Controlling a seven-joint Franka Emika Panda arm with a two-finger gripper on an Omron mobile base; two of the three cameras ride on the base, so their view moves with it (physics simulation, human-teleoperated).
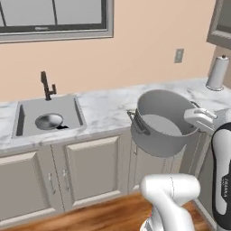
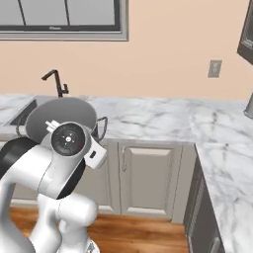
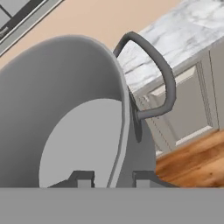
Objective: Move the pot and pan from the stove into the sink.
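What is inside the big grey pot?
The tall grey metal pot looks empty: bare grey floor and walls. In the hand view, the near wall and the gripper hide part of the bottom.

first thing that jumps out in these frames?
The big grey pot, tilted and held in the air in front of the cabinets, off the counter, with the gripper clamped across its rim. To its left, the pan already lies in the sink, beneath the black faucet.
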